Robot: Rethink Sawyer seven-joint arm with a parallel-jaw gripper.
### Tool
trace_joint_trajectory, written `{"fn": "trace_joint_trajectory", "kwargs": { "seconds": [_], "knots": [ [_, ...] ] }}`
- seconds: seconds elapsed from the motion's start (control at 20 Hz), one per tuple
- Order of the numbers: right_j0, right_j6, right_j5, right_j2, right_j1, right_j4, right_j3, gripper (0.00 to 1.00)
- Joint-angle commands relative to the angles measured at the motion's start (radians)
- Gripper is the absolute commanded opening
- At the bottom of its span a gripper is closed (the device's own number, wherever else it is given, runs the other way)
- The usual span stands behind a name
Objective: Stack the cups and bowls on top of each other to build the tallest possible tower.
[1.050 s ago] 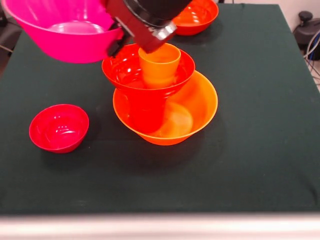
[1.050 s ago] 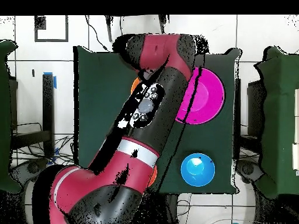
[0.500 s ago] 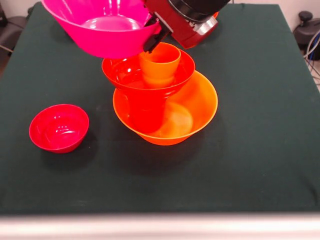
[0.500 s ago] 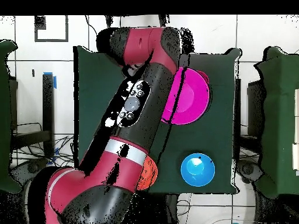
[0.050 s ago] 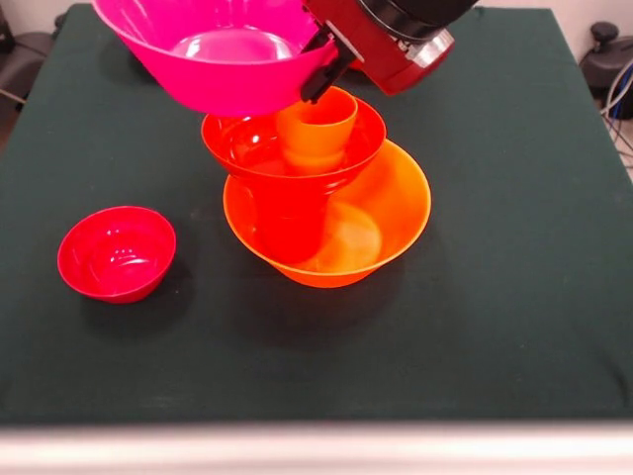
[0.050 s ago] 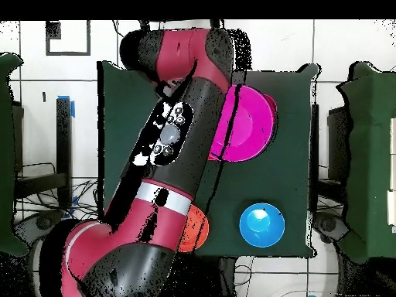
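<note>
The tower stands mid-table: a wide orange bowl [image 5: 381,213] at the base, a red-orange cup-like piece [image 5: 287,223] inside it, and a red-orange bowl [image 5: 242,143] resting on that. An orange cup [image 5: 316,127] stands upright in the red-orange bowl. My gripper [image 5: 321,65] is shut on the right rim of a big pink bowl [image 5: 218,54], holding it in the air just above and left of the tower's top. In the overhead view the arm [image 6: 186,124] hides the tower, and the pink bowl [image 6: 249,124] shows beside it.
A small crimson bowl [image 5: 117,252] sits on the dark green table [image 5: 514,297] to the tower's left. From overhead, a blue bowl [image 6: 261,224] lies near the table's lower right corner, and a red-orange bowl [image 6: 198,230] peeks from under the arm.
The gripper has carried the pink bowl a little rightward in the front view, still just beside and above the tower's top. The tower has not moved.
</note>
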Motion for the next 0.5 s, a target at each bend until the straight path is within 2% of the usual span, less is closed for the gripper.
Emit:
{"fn": "trace_joint_trajectory", "kwargs": {
  "seconds": [0.05,0.25,0.5],
  "knots": [
    [-0.019,0.236,0.120,0.030,0.022,0.033,-0.057,0.00],
    [-0.012,0.286,0.146,0.003,0.057,0.062,-0.105,0.00],
    [-0.006,0.288,0.168,-0.018,0.064,0.081,-0.117,0.00]
  ]
}}
